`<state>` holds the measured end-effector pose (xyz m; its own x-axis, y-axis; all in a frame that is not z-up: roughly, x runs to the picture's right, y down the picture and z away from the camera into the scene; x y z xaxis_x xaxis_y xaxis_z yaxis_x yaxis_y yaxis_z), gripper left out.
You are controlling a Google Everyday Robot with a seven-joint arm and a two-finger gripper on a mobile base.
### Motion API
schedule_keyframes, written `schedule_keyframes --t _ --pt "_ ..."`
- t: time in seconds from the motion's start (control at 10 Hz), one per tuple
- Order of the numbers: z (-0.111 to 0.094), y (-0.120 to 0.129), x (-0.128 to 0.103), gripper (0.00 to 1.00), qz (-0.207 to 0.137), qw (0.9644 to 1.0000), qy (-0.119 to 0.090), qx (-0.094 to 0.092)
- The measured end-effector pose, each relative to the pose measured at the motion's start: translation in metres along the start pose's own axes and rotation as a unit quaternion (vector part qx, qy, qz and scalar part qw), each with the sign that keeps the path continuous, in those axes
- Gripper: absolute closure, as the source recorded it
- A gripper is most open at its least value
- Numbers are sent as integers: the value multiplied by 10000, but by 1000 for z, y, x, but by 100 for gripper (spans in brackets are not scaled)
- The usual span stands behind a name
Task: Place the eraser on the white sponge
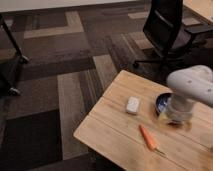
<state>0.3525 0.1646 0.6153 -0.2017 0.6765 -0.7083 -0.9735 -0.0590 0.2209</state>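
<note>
**At the table, lower right of frame: white sponge bare, eraser out of sight**

Near the middle of the frame, the white sponge [132, 105] lies flat on the table [110, 130] with nothing on top of it, so the placing is not done. To its lower right, apart from it, lies an orange stick [148, 137]. Further right, a dark blue bowl [161, 103] is half hidden behind the robot's white arm [192, 85], which enters from the right edge and bends downward. The tool [175, 119] hangs at the arm's end, high over the table just beside the bowl and well to the right of the sponge. It stands partly open, and nothing can be made out in it. The eraser is not visible anywhere; it may be hidden under the arm or the tool. On this reading, the eraser has yet to be gripped, carried left and set on the sponge.

The table is made of pale wooden planks and sits at an angle. A dark metal frame [10, 60] stands at the left edge. The carpet [70, 95] has dark brown and tan blocks. A black office chair [165, 27] stands at upper right.
</note>
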Motion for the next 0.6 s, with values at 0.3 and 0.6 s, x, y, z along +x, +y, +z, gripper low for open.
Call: schedule_keyframes --t 0.3,0.6 --pt "-24 -19 -16 35 -1336 9905 -101 305" --pt "-39 3 -2 35 -3161 9482 -265 184"
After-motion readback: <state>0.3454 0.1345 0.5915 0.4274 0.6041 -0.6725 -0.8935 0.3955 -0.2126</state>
